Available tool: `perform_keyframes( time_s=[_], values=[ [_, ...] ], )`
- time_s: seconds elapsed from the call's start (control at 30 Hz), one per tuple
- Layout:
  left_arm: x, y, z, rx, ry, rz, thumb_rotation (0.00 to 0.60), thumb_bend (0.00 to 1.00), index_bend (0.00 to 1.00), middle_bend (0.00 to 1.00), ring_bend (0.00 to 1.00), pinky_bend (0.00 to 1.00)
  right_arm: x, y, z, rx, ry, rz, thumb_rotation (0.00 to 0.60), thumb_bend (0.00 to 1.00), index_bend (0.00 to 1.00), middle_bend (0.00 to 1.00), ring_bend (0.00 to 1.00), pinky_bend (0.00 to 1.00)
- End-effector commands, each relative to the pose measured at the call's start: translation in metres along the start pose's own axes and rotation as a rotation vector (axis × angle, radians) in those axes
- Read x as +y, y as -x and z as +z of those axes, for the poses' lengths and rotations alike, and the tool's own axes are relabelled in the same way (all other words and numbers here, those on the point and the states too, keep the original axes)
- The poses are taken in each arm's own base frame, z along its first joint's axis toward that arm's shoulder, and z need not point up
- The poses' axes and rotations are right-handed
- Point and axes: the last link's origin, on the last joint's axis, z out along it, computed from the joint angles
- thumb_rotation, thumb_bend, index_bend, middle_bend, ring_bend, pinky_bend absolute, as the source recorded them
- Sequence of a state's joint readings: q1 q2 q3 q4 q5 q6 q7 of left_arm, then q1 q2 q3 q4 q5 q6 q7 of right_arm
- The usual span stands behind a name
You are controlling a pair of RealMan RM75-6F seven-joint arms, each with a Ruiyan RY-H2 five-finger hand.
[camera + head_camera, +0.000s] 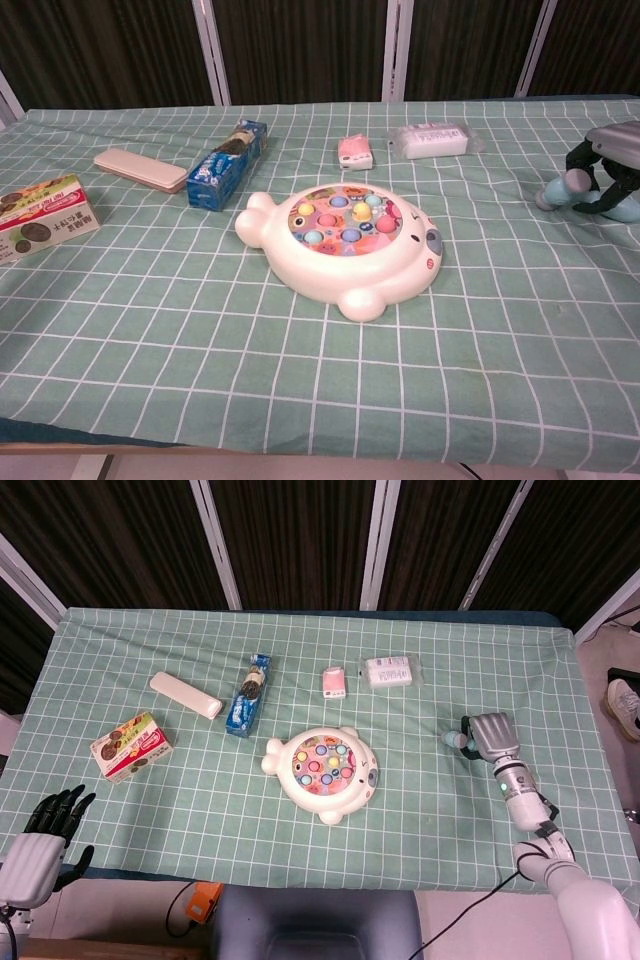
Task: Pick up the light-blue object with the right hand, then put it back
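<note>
- Two robot hands show: the right hand [491, 735] sits low at the bench's right side, its dark fingers [578, 157] curled around the small light-blue object [556, 189], which appears to rest on the green checked cloth [420, 790].
- Whether the right hand truly grips the object or only cages it, I cannot tell.
- Off the near left corner of the bench, the left hand [38, 842] hangs with black fingers spread, holding nothing.
- At the centre lies a white fish-shaped toy game [322, 771] with coloured pegs.
- Behind it lie a pink packet [334, 681] and a clear-wrapped white pack [389, 671].
- To the left are a blue biscuit packet [248, 696], a cream oblong case [185, 694] and a snack box [131, 746].
</note>
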State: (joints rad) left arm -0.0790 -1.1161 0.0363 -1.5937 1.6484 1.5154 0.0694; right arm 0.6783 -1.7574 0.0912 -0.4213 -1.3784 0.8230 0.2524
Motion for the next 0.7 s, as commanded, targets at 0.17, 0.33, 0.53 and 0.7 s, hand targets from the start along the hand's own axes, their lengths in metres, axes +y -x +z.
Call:
perform_keyframes(
  time_s=[0.17, 0.33, 0.53, 0.7],
  values=[
    [0.0001, 0.0001, 0.0000, -0.001, 0.000, 0.000, 0.600, 0.42, 0.00, 0.00, 0.00, 0.10, 0.0004, -0.0018, 0.0012, 0.001, 0.000, 0.023, 0.600, 0.38, 0.92, 0.78, 0.81, 0.86],
    [-0.0002, -0.0004, -0.0003, 0.001, -0.001, -0.001, 0.600, 0.42, 0.00, 0.00, 0.00, 0.10, 0.0003, -0.0032, 0.0021, 0.008, 0.005, 0.049, 0.600, 0.35, 0.90, 0.78, 0.80, 0.85],
    [-0.0002, -0.0002, -0.0003, 0.000, -0.001, 0.000, 0.600, 0.42, 0.00, 0.00, 0.00, 0.10, 0.0015, -0.0034, 0.0031, 0.001, 0.011, 0.069, 0.600, 0.33, 0.88, 0.78, 0.79, 0.83],
    [0.0000, 0.0001, -0.0002, 0.000, -0.002, 0.001, 0.600, 0.42, 0.00, 0.00, 0.00, 0.10, 0.0023, -0.0032, 0.0034, 0.000, 0.015, 0.075, 0.600, 0.33, 0.88, 0.78, 0.78, 0.83]
  ],
)
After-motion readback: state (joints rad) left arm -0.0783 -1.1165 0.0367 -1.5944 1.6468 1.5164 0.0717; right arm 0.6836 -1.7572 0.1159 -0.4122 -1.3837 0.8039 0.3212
